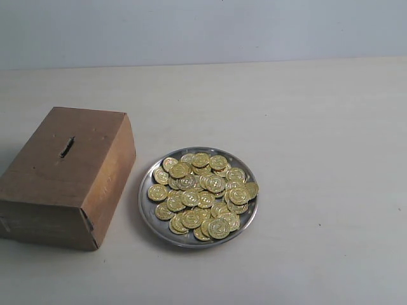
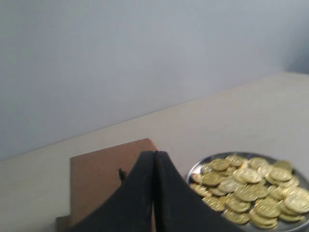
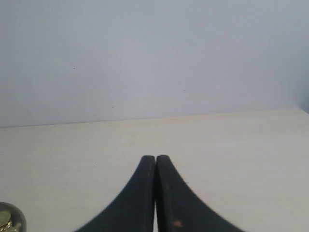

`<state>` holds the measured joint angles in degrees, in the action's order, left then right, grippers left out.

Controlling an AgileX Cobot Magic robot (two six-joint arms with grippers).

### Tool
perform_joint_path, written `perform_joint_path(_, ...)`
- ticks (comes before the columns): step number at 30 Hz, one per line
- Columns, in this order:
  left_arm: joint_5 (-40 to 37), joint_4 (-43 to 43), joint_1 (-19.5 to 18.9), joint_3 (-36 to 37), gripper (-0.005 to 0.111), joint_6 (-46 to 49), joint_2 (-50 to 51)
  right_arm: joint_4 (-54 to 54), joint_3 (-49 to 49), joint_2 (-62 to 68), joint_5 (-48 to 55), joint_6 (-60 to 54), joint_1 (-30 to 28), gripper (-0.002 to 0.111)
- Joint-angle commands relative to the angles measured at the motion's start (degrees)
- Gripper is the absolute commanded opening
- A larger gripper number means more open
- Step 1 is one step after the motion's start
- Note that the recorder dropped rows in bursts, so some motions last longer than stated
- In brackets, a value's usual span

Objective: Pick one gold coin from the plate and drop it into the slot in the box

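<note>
a brown cardboard box (image 1: 63,171) sits on the pale table (image 1: 318,159), on the left of the exterior view, with one corner turned toward the camera. the slot (image 1: 67,147) is a short dark slit in the box's top face, nearer the far edge. just beside the box, to its right and apart from it, lies the round silver plate (image 1: 191,244). it is heaped with gold coins (image 1: 203,194) that overlap one another and cover most of the dish inside its shiny rim.

the left gripper (image 2: 154,157) has its two black fingers pressed flat against each other – nothing is between them. its wrist view looks past the tips onto the box top, with the slot just beside the left finger and the plate of coins off to the other side.

the right gripper (image 3: 155,158) is likewise closed tight, finger against finger, and holds nothing. it points across bare table toward the pale wall (image 3: 154,58) – only a sliver of the plate's rim and a coin or two show in a lower corner of that picture.
</note>
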<state>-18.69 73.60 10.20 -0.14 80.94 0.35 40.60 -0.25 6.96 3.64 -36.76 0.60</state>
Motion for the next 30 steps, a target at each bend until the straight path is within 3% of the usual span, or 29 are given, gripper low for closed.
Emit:
perform_joint_path(1,-0.1,-15.5,-1.1,0.1,0.000,0.0,-0.4,-0.2,0.3,-0.4,-0.3,0.0,-1.1,0.000)
perform_joint_path(4,-0.1,-28.1,-1.1,0.1,0.000,0.0,-0.4,-0.2,0.3,-0.4,-0.3,0.0,-1.1,0.000)
perform_joint_path(10,-0.1,-36.0,-1.1,0.1,0.000,0.0,-0.4,-0.2,0.3,-0.4,-0.3,0.0,-1.1,0.000)
perform_joint_path(19,-0.1,-63.5,-1.1,0.1,0.000,0.0,-0.4,-0.2,0.3,-0.4,-0.3,0.0,-1.1,0.000)
perform_joint_path(23,-0.2,-66.4,-1.9,0.1,0.000,0.7,-0.4,-0.2,0.3,-0.4,-0.3,0.0,-1.1,0.000)
perform_joint_path(30,-1.2,-66.6,-7.6,0.1,0.000,1.2,-0.4,-0.2,0.3,-0.4,-0.3,0.0,-1.1,0.000)
